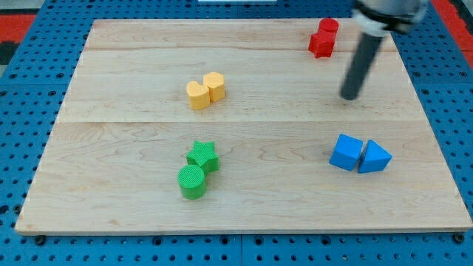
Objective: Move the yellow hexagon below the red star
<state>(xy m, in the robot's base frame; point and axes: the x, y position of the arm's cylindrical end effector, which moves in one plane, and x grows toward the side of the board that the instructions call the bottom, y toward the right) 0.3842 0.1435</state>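
The yellow hexagon (215,86) sits in the upper middle of the board, touching a yellow heart-like block (197,95) on its left. The red star (321,46) lies near the view's top right, touching another red block (329,26) just above it. My tip (349,97) rests on the board below and to the right of the red star, far to the right of the yellow hexagon. It touches no block.
A green star (202,156) and a green cylinder (192,182) sit together at the lower middle. A blue cube (346,151) and a blue triangle (374,157) sit together at the lower right. The wooden board's (111,148) edges border a blue pegboard.
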